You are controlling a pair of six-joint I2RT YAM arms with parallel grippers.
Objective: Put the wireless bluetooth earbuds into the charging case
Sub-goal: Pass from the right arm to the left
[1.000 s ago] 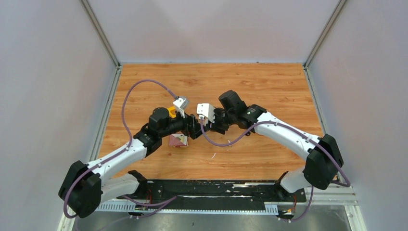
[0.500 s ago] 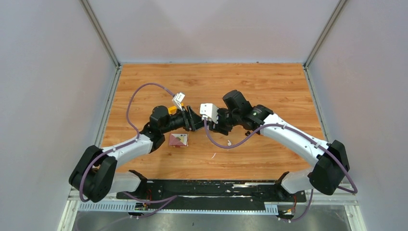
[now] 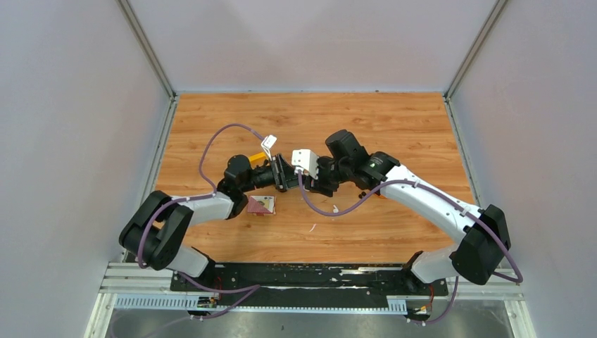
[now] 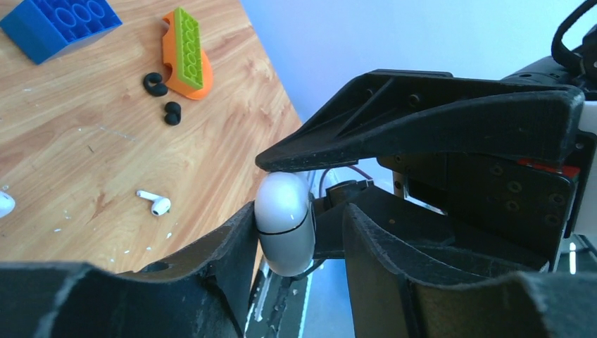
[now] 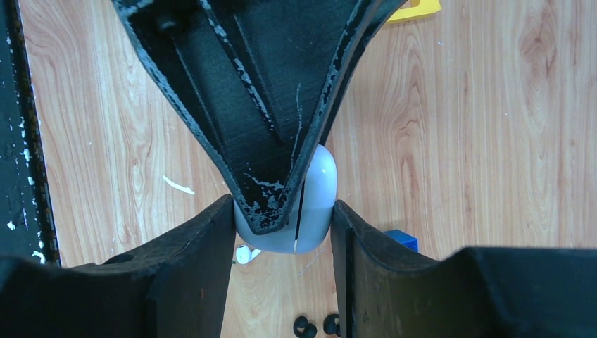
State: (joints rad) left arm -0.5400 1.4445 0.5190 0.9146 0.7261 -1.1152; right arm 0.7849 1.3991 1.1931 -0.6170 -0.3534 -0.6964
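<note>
Left tool point(image 4: 299, 211) has closed in, jaws narrower yet apart, one finger touching the charging case point(image 5: 317, 190); right tool point(image 5: 281, 205) clamps it above the tabletop point(image 3: 394, 127); an earbud point(image 4: 153, 204) lies at its nine o'clock in the left wrist view.

Plain grey walls point(image 3: 310, 42) enclose three sides of the wood-grain tabletop point(image 3: 394, 120); metal rails point(image 3: 317, 304) run along its near edge.
</note>
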